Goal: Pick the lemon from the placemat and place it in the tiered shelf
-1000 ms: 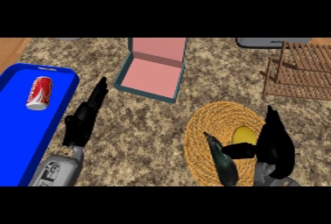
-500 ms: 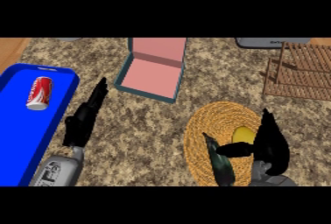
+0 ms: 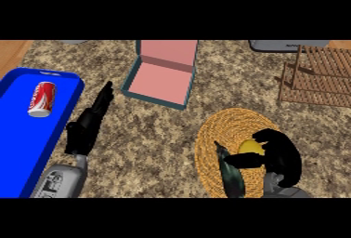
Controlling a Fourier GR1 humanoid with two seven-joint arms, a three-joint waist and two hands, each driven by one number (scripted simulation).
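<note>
1. At the far left of your view lies a long blue tray (image 3: 17, 153) on the speckled stone worktop (image 3: 158, 139). A red drink can (image 3: 42, 99) lies on its side in the tray's upper part.
2. Just right of the tray is your left hand (image 3: 87, 128). Its fingers are straight and held together, pointing up and slightly right toward the top of the view. It holds nothing and touches nothing on the worktop. The grey forearm (image 3: 58, 182) comes in from the lower edge.
3. Up the middle sits an open box (image 3: 159, 79) with a teal outside and a pink inside. Its lid stands up at the far side.
4. Right of centre, lower down, lies a round woven placemat (image 3: 219, 139), straw-coloured.
5. The lemon (image 3: 250, 147) is on the placemat, toward its right side. Only part of its yellow skin shows.
6. Your right hand (image 3: 277, 155) is over the lemon. Its fingers curl over the fruit from the right and above, and the thumb reaches in from below. You cannot tell whether the lemon is off the mat.
7. At the upper right stands the wooden slatted shelf (image 3: 319, 76), well apart from the placemat. A grey object (image 3: 274, 45) lies at the top edge beside it.
</note>
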